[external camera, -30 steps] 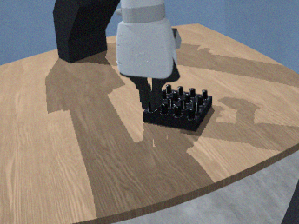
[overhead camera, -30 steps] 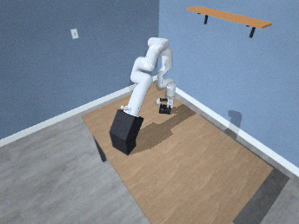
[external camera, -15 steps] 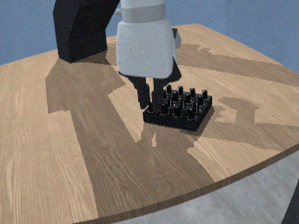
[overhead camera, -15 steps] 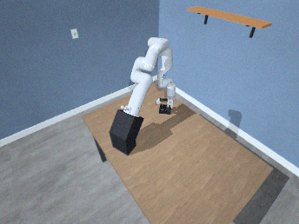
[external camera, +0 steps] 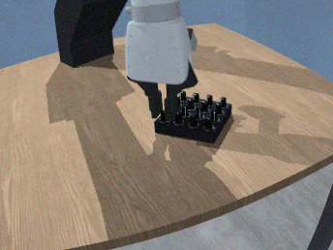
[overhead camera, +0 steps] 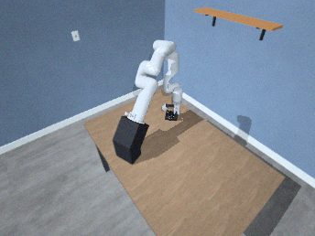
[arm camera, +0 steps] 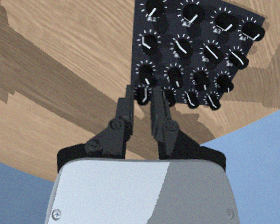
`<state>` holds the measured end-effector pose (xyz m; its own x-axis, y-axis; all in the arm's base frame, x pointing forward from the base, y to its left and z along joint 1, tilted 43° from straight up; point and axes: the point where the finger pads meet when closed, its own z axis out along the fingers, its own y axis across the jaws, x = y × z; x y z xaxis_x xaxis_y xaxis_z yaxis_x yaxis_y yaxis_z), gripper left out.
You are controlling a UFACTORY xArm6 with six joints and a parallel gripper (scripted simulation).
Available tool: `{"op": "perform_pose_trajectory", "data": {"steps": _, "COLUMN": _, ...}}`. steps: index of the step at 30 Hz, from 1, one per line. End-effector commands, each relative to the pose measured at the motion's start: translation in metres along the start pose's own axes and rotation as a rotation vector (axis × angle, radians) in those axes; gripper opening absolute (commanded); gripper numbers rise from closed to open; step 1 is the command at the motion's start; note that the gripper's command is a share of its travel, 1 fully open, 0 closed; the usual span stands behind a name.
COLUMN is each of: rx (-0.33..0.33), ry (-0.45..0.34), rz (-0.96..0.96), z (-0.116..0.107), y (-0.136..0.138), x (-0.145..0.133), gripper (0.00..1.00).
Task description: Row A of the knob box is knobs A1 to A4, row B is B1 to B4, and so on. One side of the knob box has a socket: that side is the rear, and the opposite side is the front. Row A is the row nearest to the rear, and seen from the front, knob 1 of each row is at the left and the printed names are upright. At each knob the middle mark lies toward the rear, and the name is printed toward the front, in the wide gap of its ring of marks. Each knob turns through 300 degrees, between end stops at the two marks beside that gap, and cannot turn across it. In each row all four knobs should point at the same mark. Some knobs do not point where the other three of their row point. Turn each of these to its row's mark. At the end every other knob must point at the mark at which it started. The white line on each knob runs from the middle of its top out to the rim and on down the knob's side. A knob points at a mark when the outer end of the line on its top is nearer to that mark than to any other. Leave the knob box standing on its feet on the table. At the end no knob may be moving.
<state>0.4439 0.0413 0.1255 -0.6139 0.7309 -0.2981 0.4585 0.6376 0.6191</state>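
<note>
The box (overhead camera: 171,117) (external camera: 186,132) (arm camera: 164,30) sits upright on the counter (overhead camera: 206,171) (external camera: 145,191) (arm camera: 70,30). The gripper (overhead camera: 177,113) (external camera: 162,109) (arm camera: 142,96) is slightly spread around a corner knob (external camera: 163,116) (arm camera: 143,95), holding nothing. Honestly, twisting or sliding out now could let a finger drag that knob off its mark, or bump its neighbour.

The small white prints by the knobs are too blurred to read.
</note>
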Motion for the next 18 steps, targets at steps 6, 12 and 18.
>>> {"op": "perform_pose_trajectory", "data": {"steps": 6, "rx": -0.001, "ry": -0.001, "rz": 0.0, "z": -0.005, "y": 0.001, "x": 0.0, "gripper": 0.19}}
{"op": "perform_pose_trajectory", "data": {"steps": 12, "rx": -0.001, "ry": -0.001, "rz": 0.0, "z": -0.02, "y": 0.001, "x": 0.0, "gripper": 0.19}}
{"op": "perform_pose_trajectory", "data": {"steps": 18, "rx": -0.001, "ry": -0.001, "rz": 0.0, "z": -0.03, "y": 0.001, "x": 0.0, "gripper": 0.19}}
